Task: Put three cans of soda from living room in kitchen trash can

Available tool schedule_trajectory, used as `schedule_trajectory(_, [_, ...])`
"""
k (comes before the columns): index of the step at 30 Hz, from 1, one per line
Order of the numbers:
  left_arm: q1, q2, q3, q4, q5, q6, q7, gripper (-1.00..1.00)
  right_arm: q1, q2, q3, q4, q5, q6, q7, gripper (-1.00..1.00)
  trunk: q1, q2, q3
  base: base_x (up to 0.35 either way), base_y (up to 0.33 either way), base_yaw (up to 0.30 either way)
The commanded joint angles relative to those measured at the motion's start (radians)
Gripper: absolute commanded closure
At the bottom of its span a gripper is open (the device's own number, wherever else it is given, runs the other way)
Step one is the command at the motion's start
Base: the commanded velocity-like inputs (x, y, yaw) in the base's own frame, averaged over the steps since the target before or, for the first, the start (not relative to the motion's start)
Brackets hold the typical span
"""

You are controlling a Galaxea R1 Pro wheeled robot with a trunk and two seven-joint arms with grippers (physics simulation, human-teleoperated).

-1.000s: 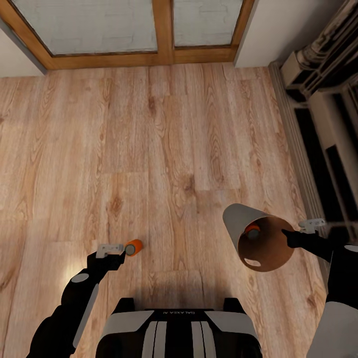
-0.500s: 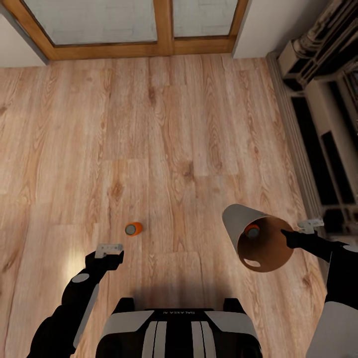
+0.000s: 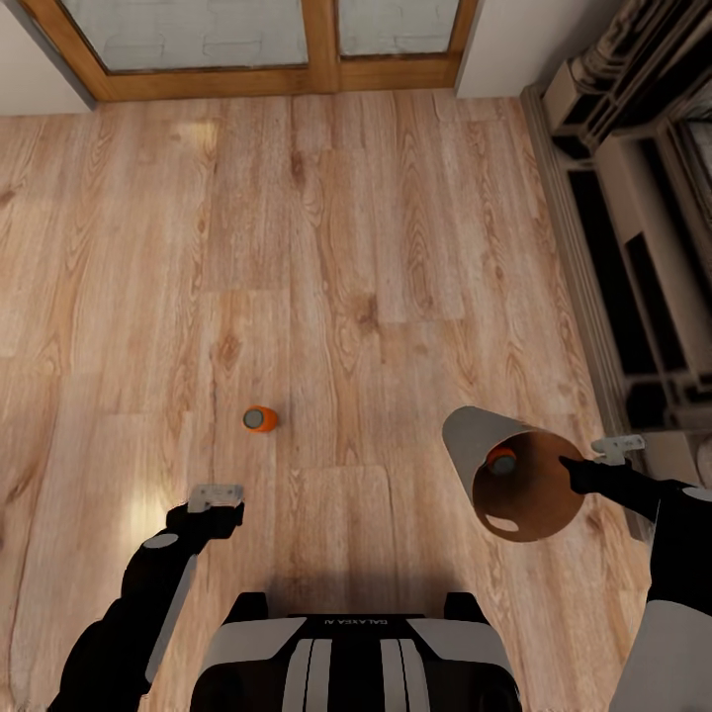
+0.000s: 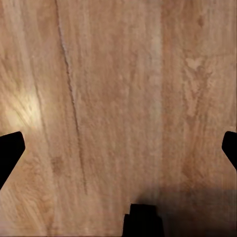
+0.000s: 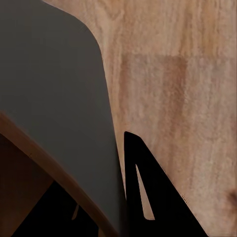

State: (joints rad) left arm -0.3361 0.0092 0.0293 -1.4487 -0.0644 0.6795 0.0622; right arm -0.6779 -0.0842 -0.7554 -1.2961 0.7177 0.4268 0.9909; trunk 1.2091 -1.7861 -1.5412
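One orange can of soda with a grey top lies on the light wood plank floor, a short way ahead of my left gripper. That gripper hangs open over bare planks, its fingers spread wide with nothing between them. My right gripper is shut on the rim of the tash can, which it holds tilted above the floor with the mouth towards me. A second can of soda lies inside it. In the right wrist view the bin's grey wall runs between the dark fingers.
Wood-framed glass doors close the far end of the floor. A dark stepped unit runs along the right side, close to my right arm. My own base fills the near edge.
The whole view has shifted: the floor, doors and the loose can have slid away from me together. The can, seen right beside my left gripper a second ago, now lies clear ahead of it.
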Motion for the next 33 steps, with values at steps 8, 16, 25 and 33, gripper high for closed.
schedule_trajectory(8, [-0.448,0.007,0.008,0.002,-0.011,0.368,0.013,-1.00,-0.023,-0.013,0.236,-0.002,0.002,0.257,-0.039,1.00,0.000,0.000,0.000,0.011,-0.002,0.000])
schedule_trajectory(16, [-0.681,0.015,0.002,0.325,-0.011,0.368,0.012,-1.00,-0.304,-0.014,0.475,0.135,-0.001,0.538,-0.179,1.00,0.000,0.000,0.000,0.137,0.029,0.000])
schedule_trajectory(25, [-0.720,0.012,0.003,0.402,-0.011,0.368,0.012,-1.00,-0.676,-0.028,0.520,0.446,0.092,0.620,-0.304,1.00,0.000,0.000,0.000,0.027,0.008,0.000])
schedule_trajectory(33, [-0.721,0.010,0.005,0.400,-0.010,0.368,0.013,-1.00,-0.853,-0.045,0.517,0.653,0.149,0.620,-0.313,1.00,0.000,0.000,0.000,0.001,0.000,0.000])
